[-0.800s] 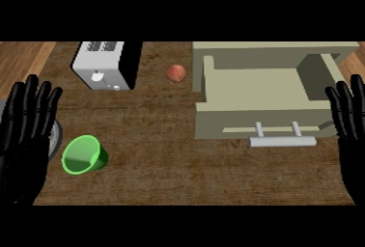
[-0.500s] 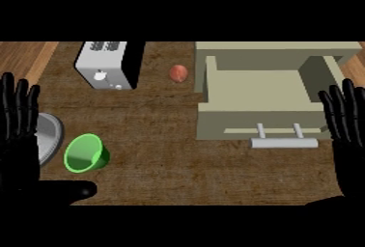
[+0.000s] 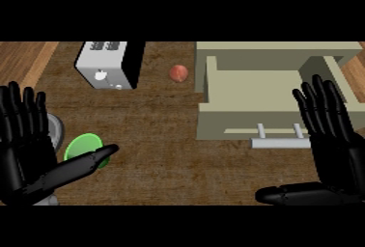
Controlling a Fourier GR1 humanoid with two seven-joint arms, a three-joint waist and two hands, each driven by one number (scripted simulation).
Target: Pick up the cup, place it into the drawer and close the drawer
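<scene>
The left hand (image 3: 27,154) has dropped lower, and its thumb now lies across the edge of the cup (image 3: 83,144). The right hand (image 3: 335,149) is lower too, with its thumb showing.

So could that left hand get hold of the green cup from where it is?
Probably yes. The left hand is open right beside the green cup, its thumb overlapping the cup's near edge in the head view, and nothing stands between them.
</scene>
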